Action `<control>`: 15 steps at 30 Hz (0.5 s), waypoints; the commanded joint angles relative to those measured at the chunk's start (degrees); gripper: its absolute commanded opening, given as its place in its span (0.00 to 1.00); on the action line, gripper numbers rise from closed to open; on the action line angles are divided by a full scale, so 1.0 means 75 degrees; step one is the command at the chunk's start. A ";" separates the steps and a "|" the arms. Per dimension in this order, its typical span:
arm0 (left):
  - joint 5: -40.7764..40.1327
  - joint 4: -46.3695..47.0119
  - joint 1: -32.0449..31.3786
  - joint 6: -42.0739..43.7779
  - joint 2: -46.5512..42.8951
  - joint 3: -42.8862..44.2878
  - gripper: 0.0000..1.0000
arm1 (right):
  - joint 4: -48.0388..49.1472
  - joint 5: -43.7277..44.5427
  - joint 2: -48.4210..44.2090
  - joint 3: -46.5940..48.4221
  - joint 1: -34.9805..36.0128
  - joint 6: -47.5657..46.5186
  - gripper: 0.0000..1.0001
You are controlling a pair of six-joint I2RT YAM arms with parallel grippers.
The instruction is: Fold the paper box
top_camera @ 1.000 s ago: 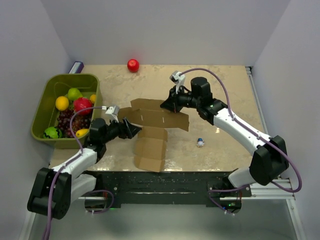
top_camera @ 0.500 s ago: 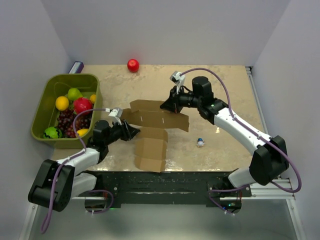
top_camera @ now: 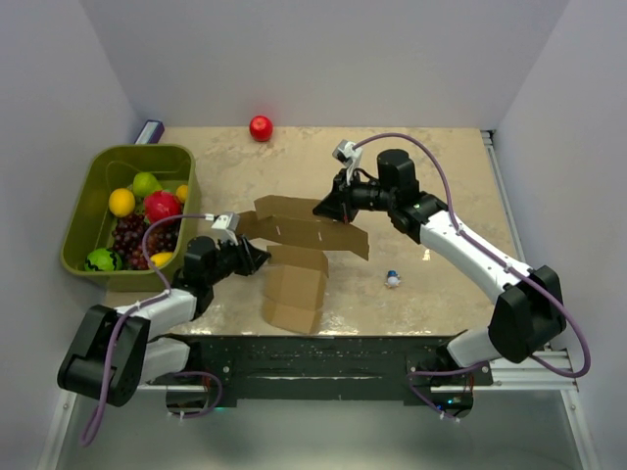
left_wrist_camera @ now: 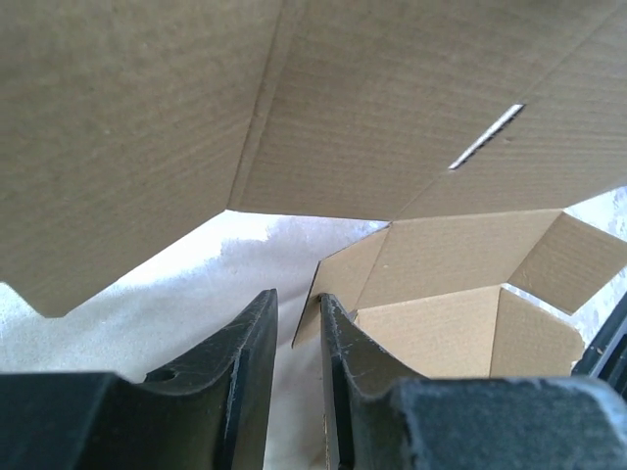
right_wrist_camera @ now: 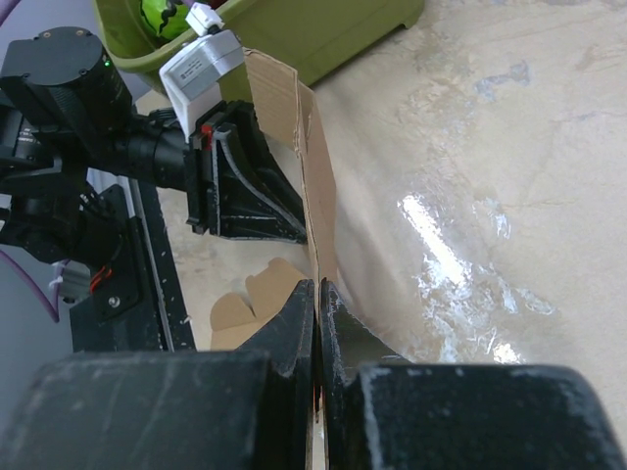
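Note:
The paper box [top_camera: 299, 284] is a brown cardboard sheet with creased flaps, partly lifted off the table. My right gripper [top_camera: 326, 208] is shut on the edge of its upper panel and holds that panel raised. In the right wrist view the panel [right_wrist_camera: 318, 215] runs edge-on into the closed right gripper [right_wrist_camera: 316, 289]. My left gripper [top_camera: 260, 257] sits low at the sheet's left side. In the left wrist view the left gripper [left_wrist_camera: 297, 299] has a narrow gap with table and a flap edge showing in it. A flap edge [left_wrist_camera: 338, 284] lies beside its right finger. The raised panel [left_wrist_camera: 392, 98] hangs overhead.
A green bin [top_camera: 98, 171] of fruit stands at the left, also in the right wrist view [right_wrist_camera: 323, 29]. A red apple [top_camera: 260, 127] lies at the back. A small blue-white object [top_camera: 392, 279] lies right of the sheet. A small purple item [top_camera: 149, 130] is at the back left corner.
The right gripper has lifted the upper panel slightly. The left arm has shifted a little, its gripper staying at the sheet's left side.

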 commanded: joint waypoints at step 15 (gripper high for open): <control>-0.0878 0.1886 -0.0803 -0.0525 0.1427 0.0324 0.28 | 0.0277 -0.0293 -0.0365 -0.0031 -0.0044 0.0024 0.00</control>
